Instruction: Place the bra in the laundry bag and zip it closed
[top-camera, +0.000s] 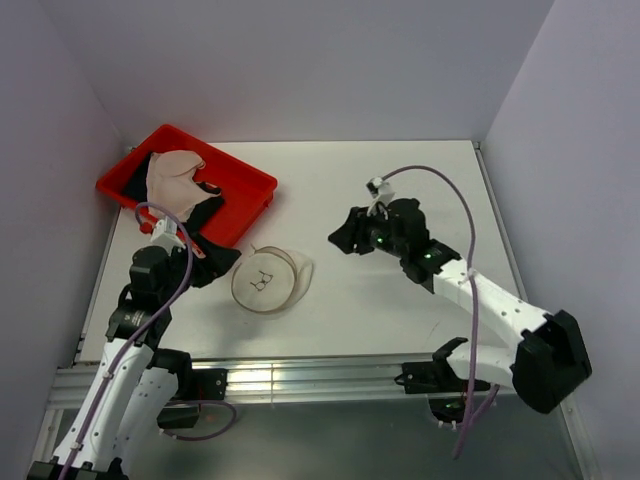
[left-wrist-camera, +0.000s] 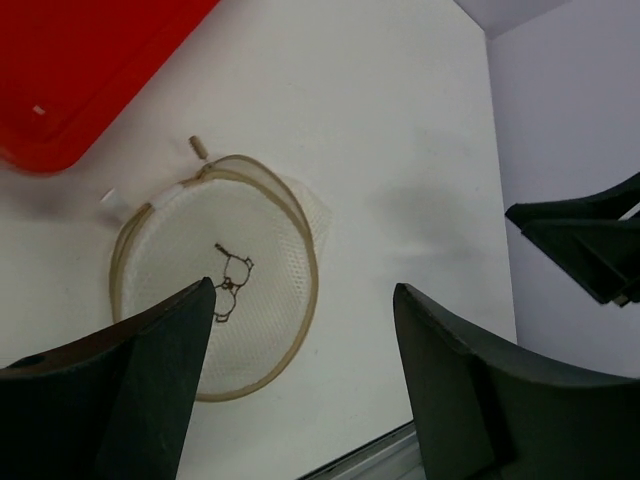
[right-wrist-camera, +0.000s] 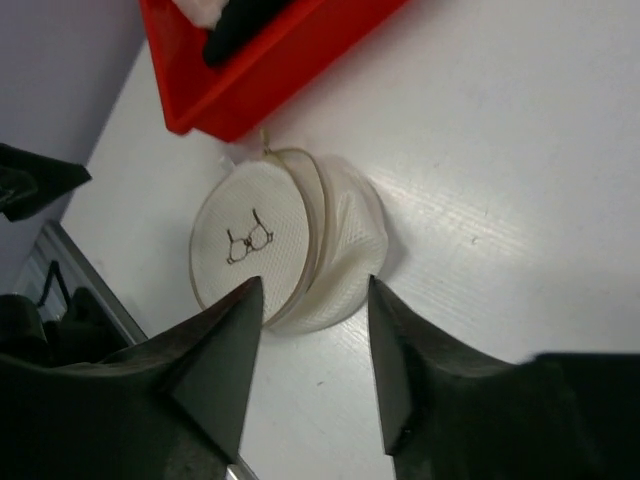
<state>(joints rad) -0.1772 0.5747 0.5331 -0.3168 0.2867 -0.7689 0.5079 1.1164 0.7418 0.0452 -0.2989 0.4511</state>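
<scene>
Laundry bag (top-camera: 268, 281) is laid flat on the bench (top-camera: 400, 190) just beside the red tray (top-camera: 262, 186) where the bra (top-camera: 175, 178) is kept, w/ left gripper (left-wrist-camera: 300, 290) wide open & right gripper (right-wrist-camera: 313, 285) half open, both empty, aimed at it, prob. for opening.

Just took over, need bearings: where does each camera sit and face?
Top external: above, behind the bases, looking down on the table; left arm and right arm show.
Left wrist: on the left arm, looking down past the left claw at the laundry bag.
Right wrist: on the right arm, looking past the right claw over the bag to the red tray.
All three share bag and tray.
</scene>
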